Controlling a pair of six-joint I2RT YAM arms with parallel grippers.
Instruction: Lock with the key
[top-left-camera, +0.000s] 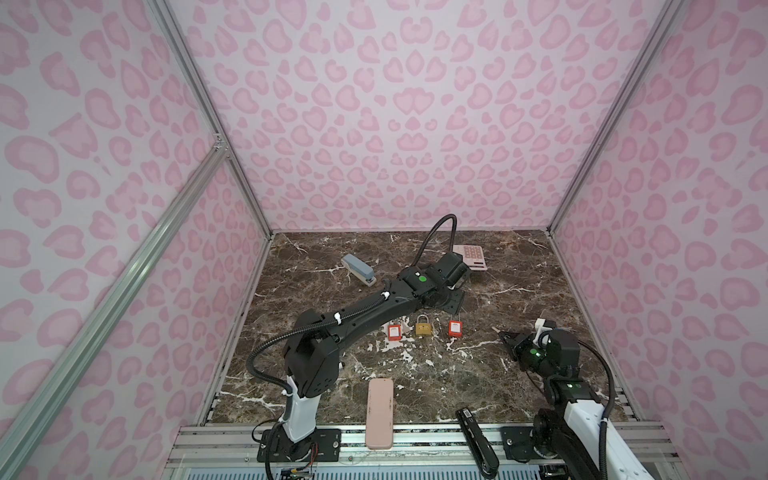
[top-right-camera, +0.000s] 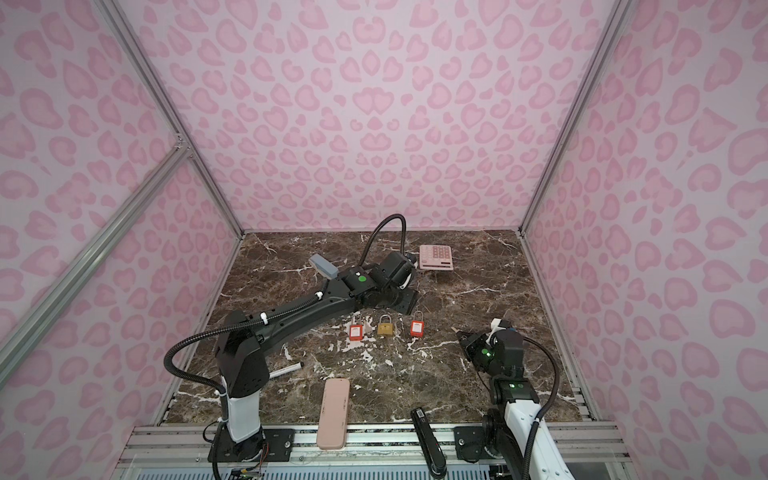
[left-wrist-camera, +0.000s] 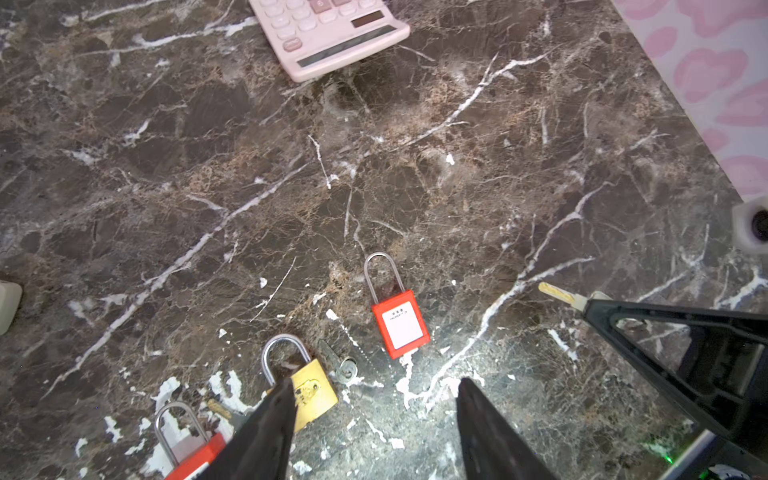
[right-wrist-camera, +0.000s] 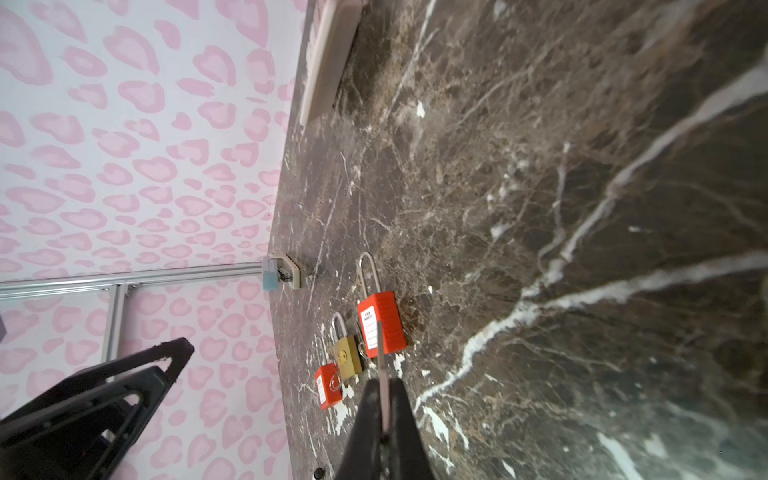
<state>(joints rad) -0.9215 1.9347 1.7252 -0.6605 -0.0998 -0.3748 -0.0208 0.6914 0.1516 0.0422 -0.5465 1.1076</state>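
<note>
The key (left-wrist-camera: 559, 294) is pinched in my right gripper (right-wrist-camera: 384, 384) toward the right edge of the bench (top-left-camera: 540, 270), blade pointing left along the padlock row. The nearest red padlock (top-left-camera: 456, 328) lies mid-bench, shackle toward the far edge, so I judge its keyhole sits crosswise to the blade. My left gripper (left-wrist-camera: 375, 381), spread, hangs nearer it. The left wrist view shows a second key (left-wrist-camera: 343, 368) beside the brass padlock (left-wrist-camera: 313, 392); the top views don't

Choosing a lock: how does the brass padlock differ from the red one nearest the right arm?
The brass padlock is bare metal; the red padlock carries a white label. The brass padlock's shackle is short and round, the red padlock's long and narrow. Both lie flat on the table.
</note>
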